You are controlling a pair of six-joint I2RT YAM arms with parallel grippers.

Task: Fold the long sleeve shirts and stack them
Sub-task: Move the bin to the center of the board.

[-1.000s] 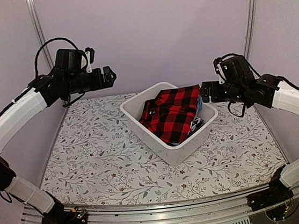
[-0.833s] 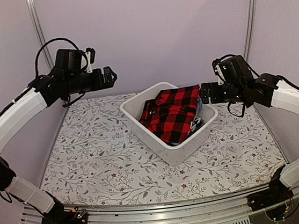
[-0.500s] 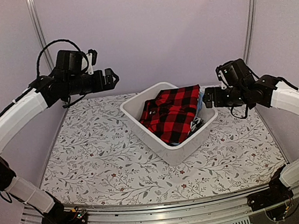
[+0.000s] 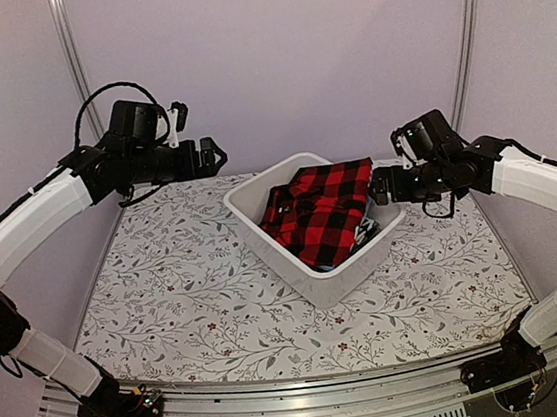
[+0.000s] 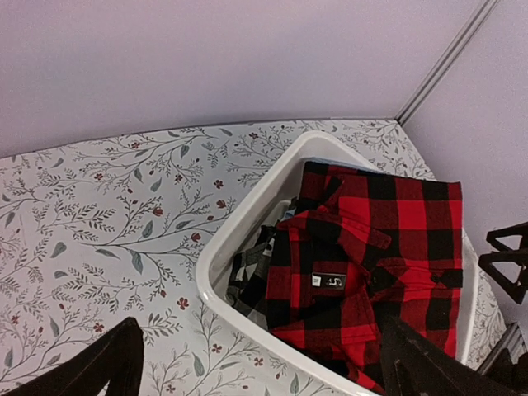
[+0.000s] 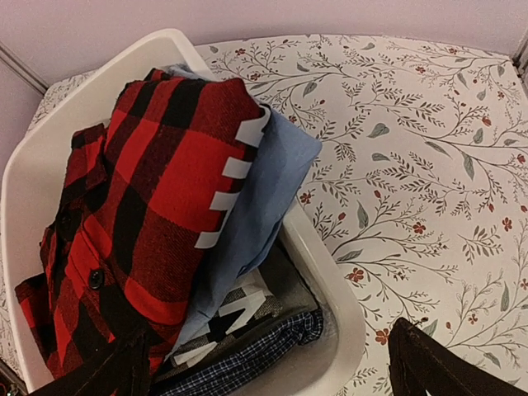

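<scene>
Red-and-black checked shirt (image 4: 319, 214) lies uppermost in the white bin (image 4: 308, 288), long axis one-to-seven. Your right gripper (image 4: 379, 185), jaws spread, hangs at its three o'clock, nearer than the equally spread left gripper (image 4: 214, 155).

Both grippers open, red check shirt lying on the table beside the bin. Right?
No: the shirt lies inside the bin, on top of other clothes, as the top view shows. The left gripper and right gripper are both open.

shirt (image 4: 321, 214): soft woven cloth | bin (image 4: 275, 252): smooth white plastic | table cover (image 4: 168, 302): matt, possibly vinyl
</scene>
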